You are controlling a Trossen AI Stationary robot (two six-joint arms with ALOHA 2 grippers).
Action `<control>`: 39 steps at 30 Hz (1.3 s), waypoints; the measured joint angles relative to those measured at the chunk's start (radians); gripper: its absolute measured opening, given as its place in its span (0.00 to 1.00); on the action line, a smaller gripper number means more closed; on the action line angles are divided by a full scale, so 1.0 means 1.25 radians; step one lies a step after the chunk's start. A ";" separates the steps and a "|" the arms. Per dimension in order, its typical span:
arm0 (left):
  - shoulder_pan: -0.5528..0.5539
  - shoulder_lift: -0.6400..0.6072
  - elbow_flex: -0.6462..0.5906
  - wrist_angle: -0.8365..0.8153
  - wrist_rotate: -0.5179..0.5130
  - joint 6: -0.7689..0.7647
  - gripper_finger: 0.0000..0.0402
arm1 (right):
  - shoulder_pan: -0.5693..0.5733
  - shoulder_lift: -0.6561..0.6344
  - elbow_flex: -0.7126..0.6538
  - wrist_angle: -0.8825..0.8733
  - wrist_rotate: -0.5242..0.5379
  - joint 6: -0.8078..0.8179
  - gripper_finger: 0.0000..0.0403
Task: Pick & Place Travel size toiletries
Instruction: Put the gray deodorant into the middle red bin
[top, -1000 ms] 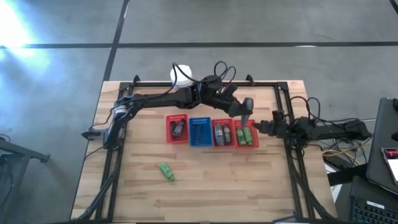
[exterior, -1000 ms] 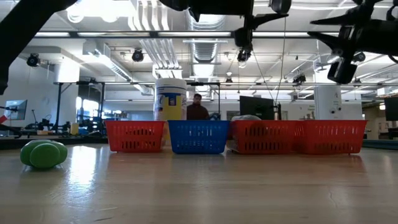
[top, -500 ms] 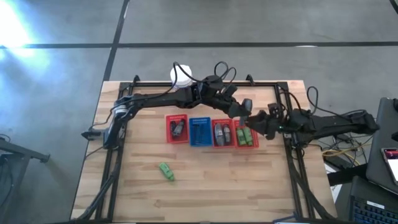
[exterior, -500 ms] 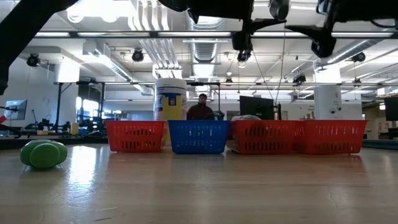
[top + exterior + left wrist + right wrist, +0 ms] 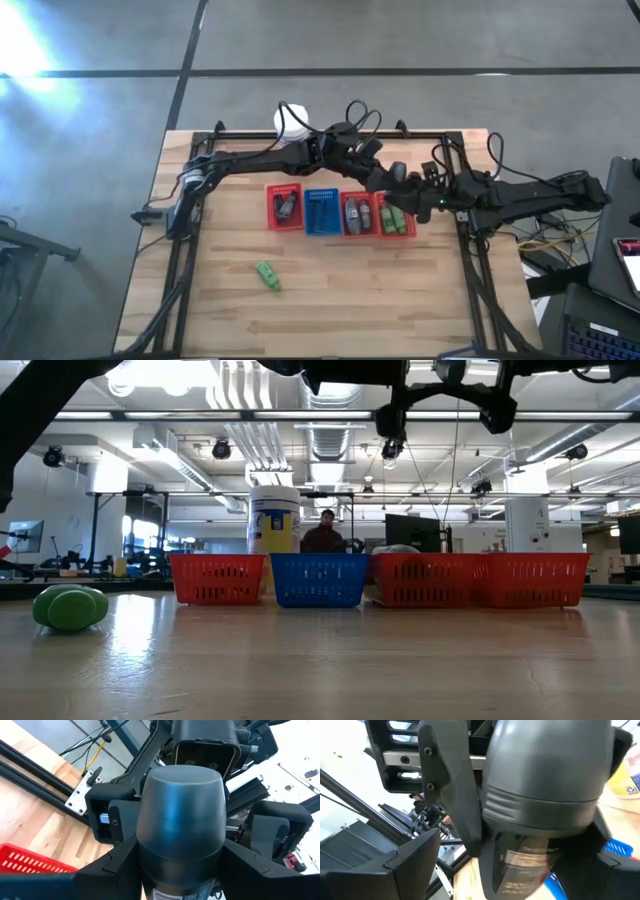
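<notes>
1. The left gripper (image 5: 397, 177) pinched a grey bottle (image 5: 180, 820) above the rightmost red basket (image 5: 398, 222).
2. The right gripper (image 5: 420, 196) met it, fingers spread around the bottle (a handover, seemingly).
3. Next, the right must clamp before the left releases.

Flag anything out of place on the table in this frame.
One green bottle lies alone on the bare table, apart from the baskets that hold the others. Above the right-hand basket, both grippers meet around one grey bottle, the left gripper gripping it.
</notes>
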 joint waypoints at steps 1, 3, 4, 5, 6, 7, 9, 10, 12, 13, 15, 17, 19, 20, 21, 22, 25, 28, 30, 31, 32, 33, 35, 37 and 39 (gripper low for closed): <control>0.000 0.000 0.000 0.000 0.000 0.002 0.54 | 0.000 0.005 0.004 -0.002 0.001 0.000 0.84; -0.001 0.000 0.000 -0.001 0.000 0.006 0.54 | 0.000 0.014 0.005 -0.008 0.001 0.002 0.80; -0.001 0.000 0.000 -0.001 0.001 0.006 0.54 | 0.000 0.018 0.005 -0.012 0.001 0.008 0.79; -0.001 0.000 0.000 -0.001 0.001 0.006 0.54 | 0.000 0.019 0.005 -0.019 0.000 0.015 0.77; -0.001 0.000 0.000 0.000 0.002 0.007 0.54 | 0.000 0.022 0.004 -0.019 0.001 0.020 0.75; -0.001 0.000 0.000 0.000 0.004 0.008 0.54 | 0.000 0.024 0.004 -0.017 0.001 0.024 0.73; -0.001 0.000 0.000 0.001 0.012 0.012 0.54 | 0.000 0.023 0.003 -0.019 0.001 0.028 0.70; -0.001 0.000 0.000 0.000 0.017 0.012 0.54 | 0.000 0.022 0.003 -0.018 0.001 0.028 0.68; -0.002 0.000 0.000 -0.004 0.018 0.016 0.55 | 0.000 0.016 0.003 -0.019 0.001 0.029 0.65; -0.002 0.000 0.000 -0.008 0.018 0.019 0.55 | 0.000 0.013 0.003 -0.020 0.001 0.029 0.63; -0.002 0.000 0.000 -0.008 0.020 0.022 0.55 | 0.000 0.009 0.003 -0.019 0.002 0.030 0.60; -0.002 0.000 0.000 -0.008 0.020 0.023 0.55 | 0.000 0.005 0.002 -0.024 0.002 0.030 0.57; -0.002 0.000 0.000 -0.010 0.020 0.023 0.55 | 0.000 0.005 0.002 -0.030 0.004 0.030 0.53; -0.002 0.000 0.000 -0.011 0.020 0.023 0.55 | 0.000 0.005 0.002 -0.036 0.007 0.031 0.52; -0.002 0.000 0.000 -0.011 0.021 0.023 0.55 | 0.000 0.005 0.002 -0.043 0.008 0.035 0.50; -0.002 0.000 0.000 -0.012 0.021 0.025 0.55 | 0.000 0.005 0.002 -0.048 0.009 0.036 0.48; -0.002 0.000 0.000 -0.017 0.021 0.035 0.55 | 0.000 0.005 0.002 -0.054 0.009 0.036 0.46; -0.002 0.000 0.000 -0.031 0.022 0.041 0.56 | 0.000 0.007 0.002 -0.059 0.009 0.035 0.46; -0.002 0.000 0.000 -0.050 0.020 0.041 0.57 | 0.000 0.007 0.002 -0.062 0.007 0.036 0.46; -0.002 0.000 0.001 -0.068 0.016 0.040 0.58 | 0.000 0.008 0.002 -0.069 0.009 0.038 0.46; -0.002 -0.001 0.001 -0.089 0.013 0.039 0.59 | 0.000 0.009 0.001 -0.078 0.011 0.040 0.46; -0.002 -0.003 0.001 -0.111 0.014 0.039 0.61 | 0.000 0.009 0.001 -0.089 0.014 0.042 0.46; 0.000 -0.011 0.001 -0.166 0.015 0.059 0.64 | -0.001 0.009 0.001 -0.115 0.017 0.057 0.46; 0.001 -0.022 0.001 -0.224 0.016 0.091 0.67 | 0.000 0.007 0.001 -0.144 0.016 0.070 0.46; 0.001 -0.037 0.000 -0.291 0.016 0.136 0.70 | 0.000 0.007 0.000 -0.161 0.014 0.082 0.46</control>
